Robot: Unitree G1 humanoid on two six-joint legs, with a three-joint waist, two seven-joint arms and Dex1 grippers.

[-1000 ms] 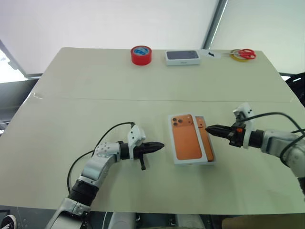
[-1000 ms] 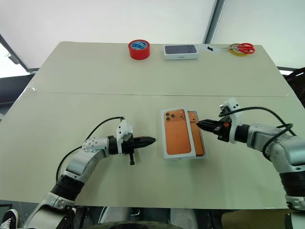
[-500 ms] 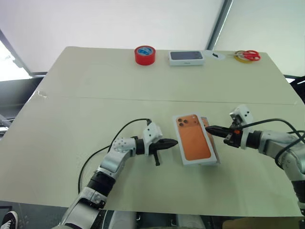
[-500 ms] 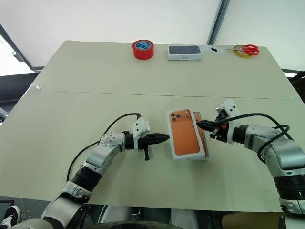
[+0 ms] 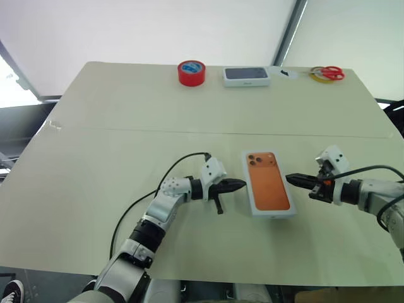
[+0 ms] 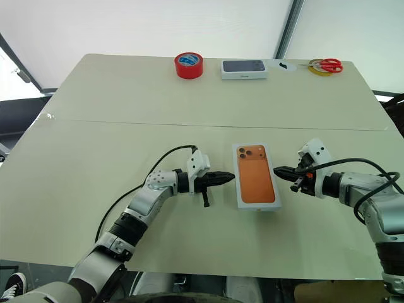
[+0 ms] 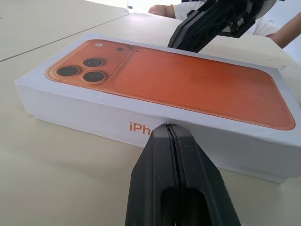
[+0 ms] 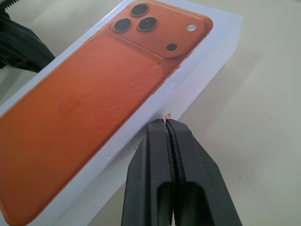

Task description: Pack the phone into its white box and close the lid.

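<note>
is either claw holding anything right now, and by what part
Nothing is held. Both the left claw and the right claw are shut on nothing, one at each long side of the closed box.

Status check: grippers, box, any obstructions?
Left gripper shut, right gripper shut, flanking the box. Lid on white box, closed. Nothing in the way.

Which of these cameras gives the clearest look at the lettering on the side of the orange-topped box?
The left wrist view: the lid shows its long side wall close up, with orange letters just above the shut left gripper. The right wrist view shows the opposite wall, with no lettering readable. The two head views look down on its orange top.
</note>
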